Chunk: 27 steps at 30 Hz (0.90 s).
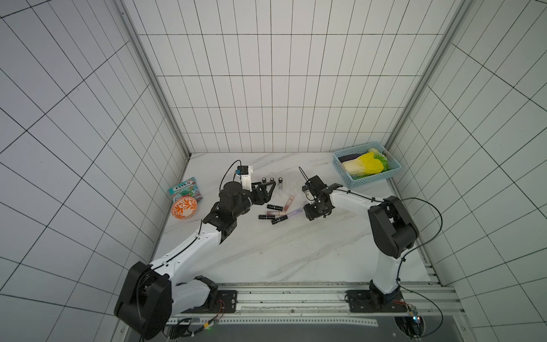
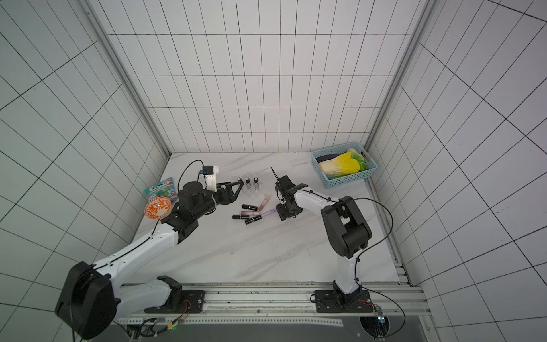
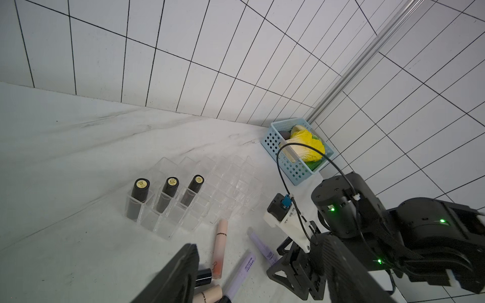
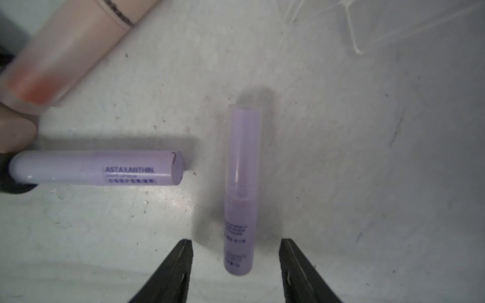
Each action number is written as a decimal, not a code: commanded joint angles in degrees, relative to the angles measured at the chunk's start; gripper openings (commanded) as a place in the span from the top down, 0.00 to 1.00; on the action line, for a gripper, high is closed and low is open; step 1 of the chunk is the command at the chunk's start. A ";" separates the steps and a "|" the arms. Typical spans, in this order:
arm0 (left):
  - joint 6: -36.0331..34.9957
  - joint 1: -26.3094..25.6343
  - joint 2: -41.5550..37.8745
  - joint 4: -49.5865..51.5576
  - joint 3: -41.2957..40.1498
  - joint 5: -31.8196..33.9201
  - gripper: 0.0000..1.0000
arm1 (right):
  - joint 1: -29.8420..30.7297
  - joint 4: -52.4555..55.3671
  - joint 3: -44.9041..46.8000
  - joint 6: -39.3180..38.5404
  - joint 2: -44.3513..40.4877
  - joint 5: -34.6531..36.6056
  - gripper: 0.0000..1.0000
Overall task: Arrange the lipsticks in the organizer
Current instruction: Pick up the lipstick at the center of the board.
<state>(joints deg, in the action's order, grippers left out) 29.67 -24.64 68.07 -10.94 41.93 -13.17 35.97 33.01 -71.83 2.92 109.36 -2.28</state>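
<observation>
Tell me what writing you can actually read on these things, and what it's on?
"ASTAXANTHIN": on the loose lavender tube, beside the right gripper.
Blurred: fine print on the second lavender tube, between that gripper's open jaws.
Too small: lettering on the pink tube; round yellow stickers on the three black caps in the organizer; white brand word on the snack bag.

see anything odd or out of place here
Only the scatter: several lipsticks lie flat at mixed angles in front of the organizer, where three black ones stand upright. Nothing looks spilled or damaged.
</observation>
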 commanded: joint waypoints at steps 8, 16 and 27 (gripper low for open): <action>3.70 3.32 -1.51 -1.01 -0.49 -9.18 0.28 | -0.52 1.35 -3.42 -0.46 2.70 -2.19 0.75; 5.22 5.06 0.39 2.04 3.39 -17.51 0.28 | -0.51 -0.50 2.29 0.73 -5.39 -1.07 0.84; -0.49 6.32 6.41 21.52 16.07 -37.51 0.25 | 0.86 -1.30 8.06 1.99 -24.37 -5.00 0.84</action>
<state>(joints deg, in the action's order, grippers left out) 31.22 -18.41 73.08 3.88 55.90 -40.23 35.97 32.12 -66.19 3.73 93.25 -4.19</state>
